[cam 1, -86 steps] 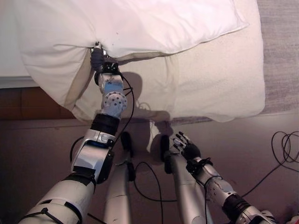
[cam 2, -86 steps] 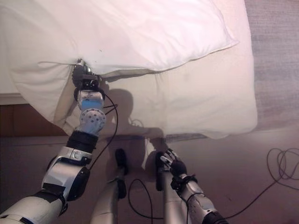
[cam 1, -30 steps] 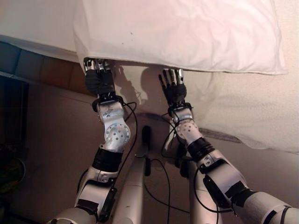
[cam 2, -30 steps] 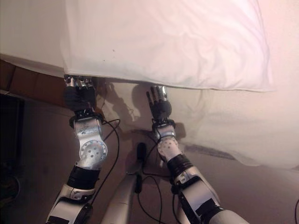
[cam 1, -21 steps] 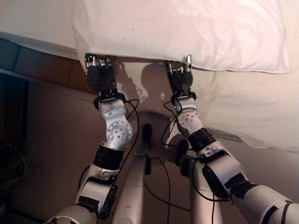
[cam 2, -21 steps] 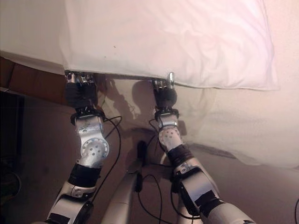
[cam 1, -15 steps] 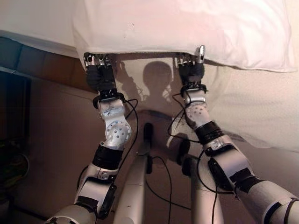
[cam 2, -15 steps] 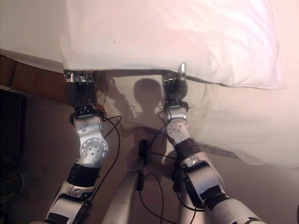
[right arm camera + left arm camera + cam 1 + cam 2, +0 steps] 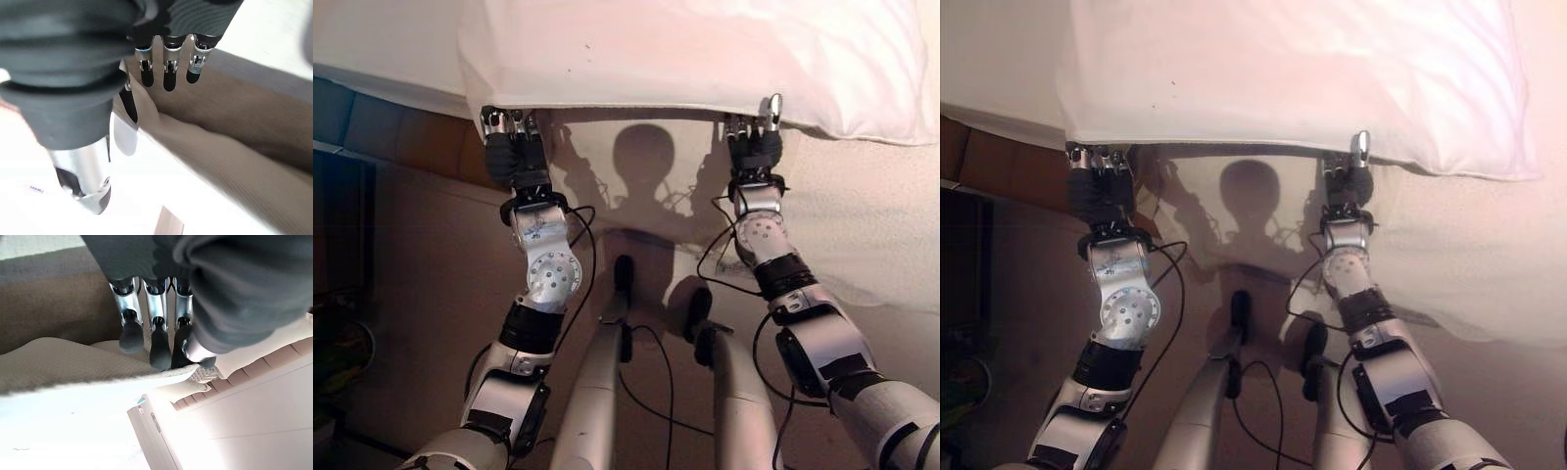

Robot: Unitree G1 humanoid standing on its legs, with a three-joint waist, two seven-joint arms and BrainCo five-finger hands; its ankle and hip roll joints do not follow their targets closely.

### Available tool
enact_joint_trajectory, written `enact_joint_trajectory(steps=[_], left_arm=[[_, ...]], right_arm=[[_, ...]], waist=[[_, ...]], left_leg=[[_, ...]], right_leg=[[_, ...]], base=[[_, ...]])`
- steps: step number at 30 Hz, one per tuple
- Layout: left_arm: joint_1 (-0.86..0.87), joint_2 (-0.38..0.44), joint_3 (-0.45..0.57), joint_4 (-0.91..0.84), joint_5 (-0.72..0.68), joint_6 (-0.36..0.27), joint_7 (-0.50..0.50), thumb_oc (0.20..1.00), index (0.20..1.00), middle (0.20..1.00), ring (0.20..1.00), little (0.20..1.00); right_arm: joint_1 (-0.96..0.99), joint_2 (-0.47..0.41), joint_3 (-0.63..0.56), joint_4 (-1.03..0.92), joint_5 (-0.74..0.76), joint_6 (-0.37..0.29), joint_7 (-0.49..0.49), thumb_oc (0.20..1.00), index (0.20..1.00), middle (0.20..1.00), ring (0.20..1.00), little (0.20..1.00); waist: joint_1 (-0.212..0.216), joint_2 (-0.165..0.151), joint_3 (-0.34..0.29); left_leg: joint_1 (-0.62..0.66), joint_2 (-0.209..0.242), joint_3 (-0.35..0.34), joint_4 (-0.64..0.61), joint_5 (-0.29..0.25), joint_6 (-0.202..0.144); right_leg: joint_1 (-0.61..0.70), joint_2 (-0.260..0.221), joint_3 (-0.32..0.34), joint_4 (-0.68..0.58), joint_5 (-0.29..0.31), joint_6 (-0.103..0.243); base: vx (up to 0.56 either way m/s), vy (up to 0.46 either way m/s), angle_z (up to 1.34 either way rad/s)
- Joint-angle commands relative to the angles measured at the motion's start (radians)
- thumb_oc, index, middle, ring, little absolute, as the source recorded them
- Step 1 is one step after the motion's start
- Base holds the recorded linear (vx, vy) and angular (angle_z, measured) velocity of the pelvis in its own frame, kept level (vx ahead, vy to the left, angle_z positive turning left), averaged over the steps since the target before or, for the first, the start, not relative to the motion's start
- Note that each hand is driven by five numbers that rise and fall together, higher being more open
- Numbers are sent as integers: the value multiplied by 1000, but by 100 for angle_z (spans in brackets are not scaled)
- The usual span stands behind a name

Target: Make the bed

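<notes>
A white blanket (image 9: pixel 705 44) lies across the top of the eye views, its near edge hanging over the cream bed sheet (image 9: pixel 862 215). My left hand (image 9: pixel 509 157) grips that edge near its left corner; in the left wrist view its fingers (image 9: pixel 159 340) curl under the hem with the thumb pressing on top. My right hand (image 9: pixel 754 147) is open around the same edge further right, thumb (image 9: pixel 124 132) over the white cloth and fingers (image 9: pixel 168 73) beneath it. The hem runs nearly straight between the two hands.
A brown bed frame panel (image 9: pixel 396 132) shows at the left below the blanket corner, with a dark gap (image 9: pixel 333 245) beside it. Beige floor (image 9: pixel 421 304) lies under my arms. A white panel (image 9: pixel 244 431) stands past the left hand.
My right hand rose, reached the blanket's near edge and slid right along it. The left hand kept its grip throughout.
</notes>
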Motion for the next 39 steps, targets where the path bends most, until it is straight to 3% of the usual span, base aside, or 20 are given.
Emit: enact_joint_trajectory(steps=[1, 2, 3, 4, 21, 22, 23, 24, 25, 39], left_arm=[[2, 38, 91, -83, 110, -45, -31, 200, 200, 200, 200, 200], [5, 44, 92, -89, 111, -43, -30, 200, 200, 200, 200, 200], [5, 44, 92, -89, 111, -43, -29, 200, 200, 200, 200, 200], [6, 46, 92, -92, 110, -41, -30, 200, 200, 200, 200, 200], [-2, 38, 103, -67, 113, -36, -34, 200, 200, 200, 200, 200], [0, 36, 105, -65, 108, -36, -39, 263, 263, 263, 263, 263], [6, 36, 111, -61, 108, -33, -39, 551, 551, 551, 551, 551], [10, 33, 117, -55, 106, -35, -39, 925, 925, 925, 925, 925], [16, 33, 123, -52, 104, -36, -39, 1000, 1000, 1000, 1000, 1000], [219, -32, 281, -7, 52, -63, -16, 1000, 1000, 1000, 1000, 1000]], right_arm=[[-19, -87, -69, 32, -26, -15, -31, 1000, 1000, 1000, 1000, 1000], [-19, -92, -62, 41, -36, -2, -35, 536, 536, 536, 536, 536], [-20, -92, -62, 41, -37, -2, -35, 435, 435, 435, 435, 435], [-21, -91, -61, 37, -36, -3, -35, 200, 200, 200, 200, 200], [23, -43, -43, -64, -46, -13, 12, 200, 200, 200, 200, 200], [27, -44, -42, -80, -47, -16, 15, 200, 200, 200, 200, 200], [37, -41, -43, -96, -48, -15, 24, 200, 200, 200, 200, 200], [49, -35, -44, -122, -45, -20, 34, 200, 200, 200, 200, 200], [59, -30, -44, -139, -43, -25, 42, 200, 200, 200, 200, 200], [235, 55, -95, -468, -41, -96, 146, 200, 200, 200, 200, 200]], waist=[[-5, 35, -68], [-7, 33, -69], [-7, 33, -69], [-8, 31, -69], [-17, 18, -78], [-18, 17, -78], [-19, 17, -78], [-20, 16, -79], [-21, 15, -79], [-20, 14, -84]], left_leg=[[24, -50, 36, 105, -176, 39], [23, -49, 37, 109, -183, 37], [19, -50, 38, 109, -177, 38], [18, -49, 39, 110, -178, 38], [24, -47, 35, 120, -190, 41], [19, -48, 36, 122, -183, 41], [25, -47, 35, 120, -189, 40], [24, -48, 35, 118, -182, 41], [30, -47, 34, 119, -189, 41], [57, -45, 35, 109, -189, 40]], right_leg=[[10, 11, 28, -182, 182, 95], [7, 12, 31, -178, 176, 96], [4, 12, 30, -179, 181, 94], [2, 12, 31, -177, 182, 94], [10, 20, 39, -175, 177, 92], [7, 19, 38, -177, 182, 90], [10, 20, 39, -175, 175, 92], [10, 20, 38, -178, 180, 91], [15, 21, 40, -176, 174, 92], [40, 28, 39, -182, 167, 89]], base=[[0, 0, 0], [0, 0, 0], [0, 0, 0], [0, 0, 0], [0, 0, 0], [0, 0, 0], [0, 0, 0], [0, 0, 0], [0, 0, 0], [0, 0, 0]])
